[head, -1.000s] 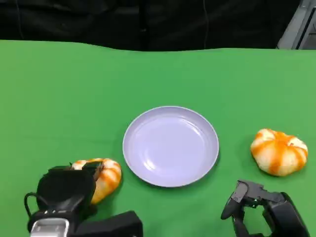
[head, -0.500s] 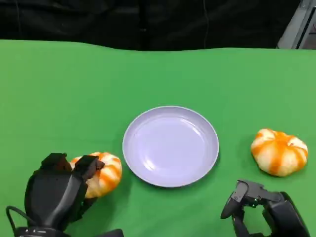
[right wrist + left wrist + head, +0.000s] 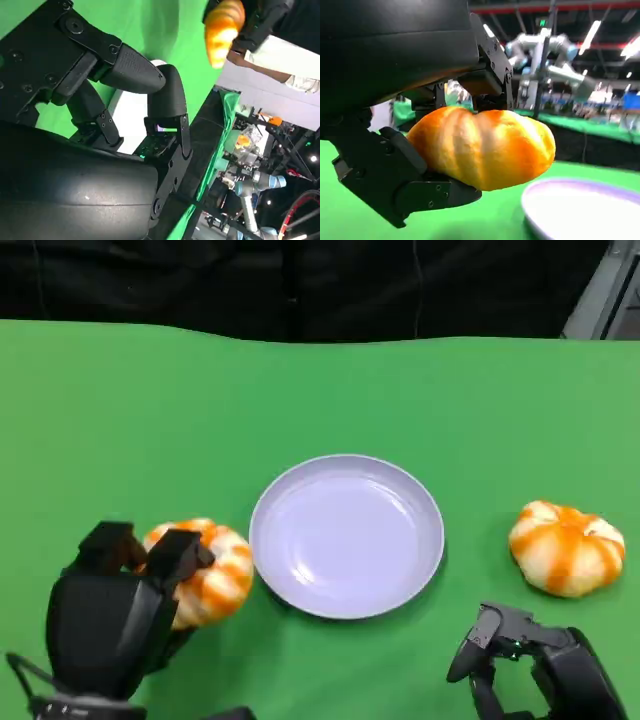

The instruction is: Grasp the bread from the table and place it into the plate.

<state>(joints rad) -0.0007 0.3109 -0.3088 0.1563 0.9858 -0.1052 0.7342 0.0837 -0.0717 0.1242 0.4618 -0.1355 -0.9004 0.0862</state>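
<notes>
While its glossy, ridged crust shows orange and pale stripes, the bread (image 3: 205, 572) sits clamped in the left hand (image 3: 115, 615), black fingers (image 3: 487, 60) over its top and a flat black pad beneath, just beside the plate (image 3: 346, 536) near the table's (image 3: 150, 410) front edge. That plate is round, smooth and lilac, with a shallow rim. Toward the right edge lies a second, rounder striped bun (image 3: 566, 547). At the front right corner the right hand (image 3: 530, 660) holds nothing, fingers curled inward.

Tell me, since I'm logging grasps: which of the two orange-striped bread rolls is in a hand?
The orange-striped bread roll left of the lavender plate, gripped by the left hand; the other roll lies untouched.
</notes>
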